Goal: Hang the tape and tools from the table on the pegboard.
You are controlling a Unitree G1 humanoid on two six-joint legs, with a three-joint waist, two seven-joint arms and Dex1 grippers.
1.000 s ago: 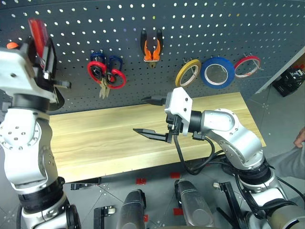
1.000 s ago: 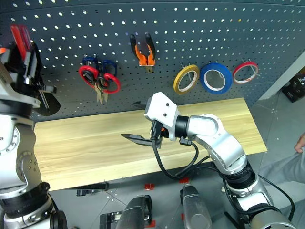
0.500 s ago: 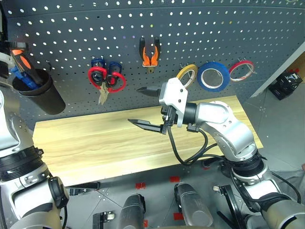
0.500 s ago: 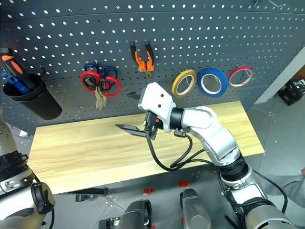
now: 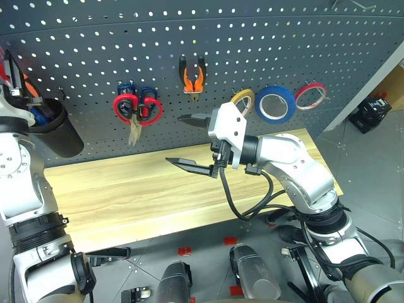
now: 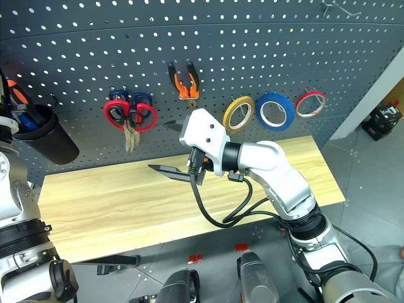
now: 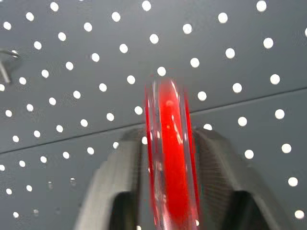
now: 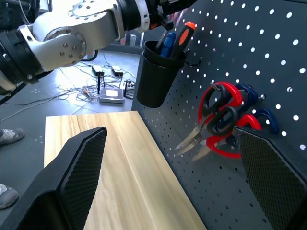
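Table (image 5: 126,189) lay bare and nearest, and above it hung the right pincer (image 5: 192,142), fingers spread wide and holding nothing. Beyond, on the pegboard (image 5: 265,44), hung the pliers (image 5: 192,74) and blue tape (image 5: 274,103). At the black cup (image 5: 53,129), the left pincer (image 7: 168,158) had the red-handled screwdriver (image 7: 169,143) between its fingers; whether gripped, I cannot tell.

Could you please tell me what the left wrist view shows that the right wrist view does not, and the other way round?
The left wrist view adds a close look at the translucent red screwdriver handle and a bare metal hook. The right wrist view adds the table, the black cup holding an orange-handled tool, a bunch of hanging scissors, the left arm and the open right gripper. Both share the pegboard.
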